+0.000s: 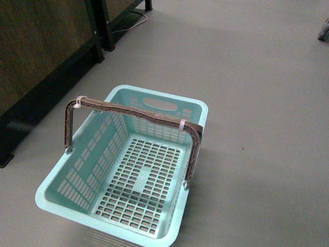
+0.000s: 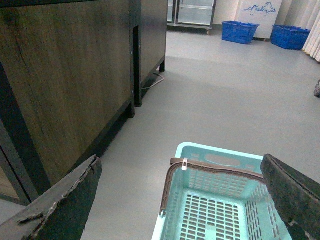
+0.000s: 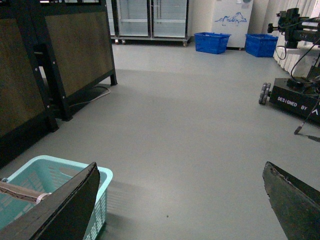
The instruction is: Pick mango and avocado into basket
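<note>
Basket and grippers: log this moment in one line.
basket: empty, on floor | left gripper: open, empty | right gripper: open, empty | mango, avocado: not in view

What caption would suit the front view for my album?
Empty teal basket, brown handles raised, on grey floor beside dark wooden cabinets.

basket [image 1: 128,170] on floor [image 1: 257,103], cabinet [image 1: 36,46] at left.

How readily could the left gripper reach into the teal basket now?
Probably yes: the left gripper hangs open near the basket, which is empty; only its upright handles cross the opening.
</note>
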You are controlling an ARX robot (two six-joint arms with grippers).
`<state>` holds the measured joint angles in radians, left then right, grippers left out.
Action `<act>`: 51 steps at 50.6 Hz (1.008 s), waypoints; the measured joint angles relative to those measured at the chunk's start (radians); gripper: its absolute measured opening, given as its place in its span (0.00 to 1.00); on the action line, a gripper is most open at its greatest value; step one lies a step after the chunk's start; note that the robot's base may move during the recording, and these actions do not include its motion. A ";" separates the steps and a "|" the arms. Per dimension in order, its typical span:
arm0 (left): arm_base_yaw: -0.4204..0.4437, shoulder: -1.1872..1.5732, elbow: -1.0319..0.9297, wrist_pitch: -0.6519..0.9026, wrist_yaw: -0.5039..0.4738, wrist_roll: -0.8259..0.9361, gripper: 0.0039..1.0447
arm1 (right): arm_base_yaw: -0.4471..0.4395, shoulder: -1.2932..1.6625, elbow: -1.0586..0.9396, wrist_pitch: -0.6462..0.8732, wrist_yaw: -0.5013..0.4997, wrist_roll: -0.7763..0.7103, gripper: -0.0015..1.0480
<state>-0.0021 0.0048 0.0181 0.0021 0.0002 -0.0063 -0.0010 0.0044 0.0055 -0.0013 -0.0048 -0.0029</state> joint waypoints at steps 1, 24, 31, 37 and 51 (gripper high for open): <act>0.000 0.000 0.000 0.000 0.000 0.000 0.93 | 0.000 0.000 0.000 0.000 0.000 0.000 0.93; 0.000 0.000 0.000 0.000 0.000 0.000 0.93 | 0.000 0.000 0.000 0.000 0.000 0.000 0.93; 0.000 0.000 0.000 0.000 0.000 0.000 0.93 | 0.000 0.000 0.000 0.000 0.000 0.000 0.93; 0.000 0.000 0.000 0.000 0.000 0.000 0.93 | 0.000 0.000 0.000 0.000 0.000 0.000 0.93; -0.131 0.380 0.043 -0.021 -0.159 -0.479 0.93 | 0.000 0.000 0.000 0.000 0.000 0.000 0.93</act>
<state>-0.1329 0.3851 0.0612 -0.0185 -0.1585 -0.4854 -0.0010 0.0044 0.0055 -0.0013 -0.0051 -0.0029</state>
